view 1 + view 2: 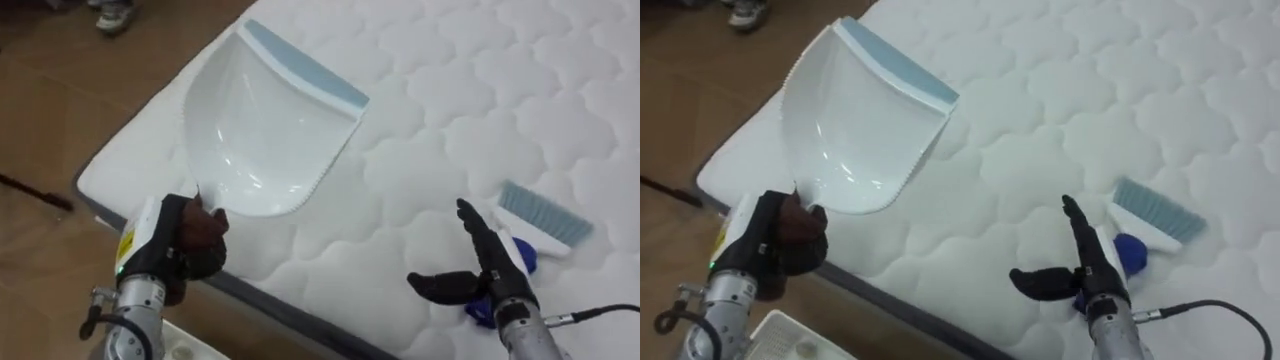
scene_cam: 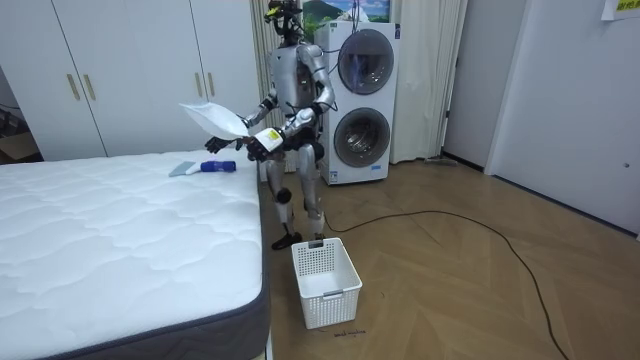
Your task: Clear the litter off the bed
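Left hand (image 1: 185, 240) is clenched on the handle of the white dustpan (image 1: 265, 125), which is held up over the bed (image 1: 450, 90) corner. Right hand (image 1: 480, 275) is open, fingers spread, empty. Brush (image 1: 545, 215) lies flat on the mattress near the bed's near edge, bristles away, blue handle pointing back toward the robot, just beside the right hand. Right hand is far nearer, so it is likely the one to grasp the handle.

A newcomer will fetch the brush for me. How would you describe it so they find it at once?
Look at the white quilted mattress, at the part just beyond the robot's open right hand. There lies a small brush with pale blue bristles and a dark blue handle; unlike the white dustpan held up in the left hand, it rests on the mattress.
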`<state>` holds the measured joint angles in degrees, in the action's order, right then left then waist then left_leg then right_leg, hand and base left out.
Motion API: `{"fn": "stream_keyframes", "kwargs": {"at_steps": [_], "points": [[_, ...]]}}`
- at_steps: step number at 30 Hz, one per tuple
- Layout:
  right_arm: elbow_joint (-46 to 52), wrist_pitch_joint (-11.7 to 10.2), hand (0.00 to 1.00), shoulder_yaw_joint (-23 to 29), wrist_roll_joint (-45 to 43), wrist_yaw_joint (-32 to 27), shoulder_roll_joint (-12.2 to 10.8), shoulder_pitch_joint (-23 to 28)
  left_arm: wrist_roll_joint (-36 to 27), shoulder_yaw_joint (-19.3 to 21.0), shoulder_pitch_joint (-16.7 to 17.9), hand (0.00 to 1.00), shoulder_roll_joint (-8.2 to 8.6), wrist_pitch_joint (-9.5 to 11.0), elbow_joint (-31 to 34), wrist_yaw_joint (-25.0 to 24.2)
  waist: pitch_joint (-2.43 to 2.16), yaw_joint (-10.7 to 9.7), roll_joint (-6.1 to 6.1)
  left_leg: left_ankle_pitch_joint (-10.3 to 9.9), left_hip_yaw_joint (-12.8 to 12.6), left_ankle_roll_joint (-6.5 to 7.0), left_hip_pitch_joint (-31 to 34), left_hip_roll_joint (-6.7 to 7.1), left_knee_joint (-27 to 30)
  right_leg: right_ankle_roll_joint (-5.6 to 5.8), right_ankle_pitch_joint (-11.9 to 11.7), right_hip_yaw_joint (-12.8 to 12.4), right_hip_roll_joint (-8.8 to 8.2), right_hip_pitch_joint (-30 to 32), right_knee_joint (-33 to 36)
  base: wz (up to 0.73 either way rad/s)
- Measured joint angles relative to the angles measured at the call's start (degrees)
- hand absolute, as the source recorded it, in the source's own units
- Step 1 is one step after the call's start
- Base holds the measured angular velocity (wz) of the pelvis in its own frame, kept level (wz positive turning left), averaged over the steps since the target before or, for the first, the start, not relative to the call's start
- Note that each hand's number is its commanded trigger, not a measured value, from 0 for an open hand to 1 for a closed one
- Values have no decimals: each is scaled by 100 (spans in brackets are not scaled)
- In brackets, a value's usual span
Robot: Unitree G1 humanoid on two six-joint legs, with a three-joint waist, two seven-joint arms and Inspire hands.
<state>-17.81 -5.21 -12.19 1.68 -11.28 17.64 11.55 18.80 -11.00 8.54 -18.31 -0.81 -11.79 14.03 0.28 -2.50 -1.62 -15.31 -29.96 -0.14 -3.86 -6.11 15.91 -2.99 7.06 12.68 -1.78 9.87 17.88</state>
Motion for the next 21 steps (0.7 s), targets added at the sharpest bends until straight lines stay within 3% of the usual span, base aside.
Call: {"fn": "stream_keyframes", "kwargs": {"at_steps": [1, 3, 4, 6, 8, 9, 10, 11, 12, 13, 14, 15, 16, 17, 21], "points": [[1, 0, 0, -5, -4, 36, 1, 2, -16, 15, 44, 100, 0, 0, 0, 0, -2, 34, 2, 1, 274, -1, -1, 24, 15, -21, 10, -135, 56, 24, 9, -100], [1, 2, 0, -9, 2, 207, -2, -3, -20, 72, 305, 100, 11, 2, 2, -14, -2, 194, 8, 3, 1766, -3, 45, 204, 341, -123, -2, -818, 323, 8, 60, -128], [0, 2, 0, -10, -14, 233, 1, -1, -23, 97, 379, 100, 21, 1, 1, -29, 0, 235, 11, -3, 2057, -11, 99, 248, 530, -154, 12, -1021, 380, -9, 85, -136], [-8, 9, 0, -2, -21, 275, 65, 10, -32, 195, 537, 100, 131, 13, 2, -118, 23, 310, 56, -28, 2947, -51, 321, 559, 625, -105, 39, -1777, 589, -73, 136, -114], [-12, 11, 0, 10, -31, 268, 82, 49, -62, 228, 546, 100, 204, 114, 1, -116, 9, 353, 34, 106, 3269, -56, 632, 703, 334, -90, 38, -2120, 706, -41, 256, -109], [-62, 17, 0, -9, -147, 273, 40, 106, -54, 272, 567, 100, 232, 176, -9, -100, -41, 470, 41, 255, 3331, 27, 712, 687, 309, -80, 72, -2217, 769, 33, 389, -118], [-64, 17, 0, -25, -229, 281, 36, 175, -55, 292, 606, 100, 247, 185, -7, -91, -127, 512, 47, 135, 3338, 39, 688, 679, 262, -76, 73, -2187, 783, 45, 401, -94], [-72, 19, 0, -24, -272, 281, 13, 247, -50, 324, 581, 100, 252, 195, -11, -66, -142, 501, 58, 140, 3236, 38, 575, 666, 188, -54, 58, -2056, 724, 5, 411, -58], [-100, 30, 0, -22, -267, 282, 13, 293, -48, 340, 562, 100, 250, 206, -12, -51, -86, 488, 125, 143, 3141, 37, 454, 650, 107, -60, 64, -1900, 671, -56, 372, -41], [-100, 33, 0, -21, -256, 281, 11, 316, -53, 342, 563, 100, 246, 206, -18, -50, -60, 466, 142, 142, 3114, 36, 403, 652, 77, -62, 61, -1891, 677, -101, 330, -24], [-100, 33, 0, -19, -209, 280, 11, 358, -64, 342, 563, 92, 246, 206, -60, -50, -40, 419, 161, 144, 3082, 33, 332, 639, 17, -73, 22, -1907, 709, -197, 203, -9], [-99, 33, 0, 6, -163, 279, -8, 397, -67, 341, 565, 61, 245, 206, -71, -50, -32, 381, 151, 148, 3089, 26, 303, 605, -41, -81, -28, -1914, 740, -268, 56, 0], [-98, 33, 0, 25, -170, 278, -21, 406, -66, 349, 565, 24, 245, 209, -71, -50, -31, 365, 155, 152, 3098, 21, 295, 592, -65, -89, -56, -1909, 751, -300, -17, -4], [-97, 32, 0, 49, -190, 279, -43, 412, -65, 376, 565, 3, 245, 213, -72, -50, -22, 383, 153, 163, 3073, 10, 260, 581, -148, -108, -76, -1928, 769, -307, -60, -8], [-101, 31, 0, 50, -210, 274, -43, 412, -76, 426, 561, 0, 245, 214, -153, -49, 29, 399, 70, 197, 3053, 28, 107, 559, -374, -174, -99, -1946, 791, -387, -181, -4]]}}
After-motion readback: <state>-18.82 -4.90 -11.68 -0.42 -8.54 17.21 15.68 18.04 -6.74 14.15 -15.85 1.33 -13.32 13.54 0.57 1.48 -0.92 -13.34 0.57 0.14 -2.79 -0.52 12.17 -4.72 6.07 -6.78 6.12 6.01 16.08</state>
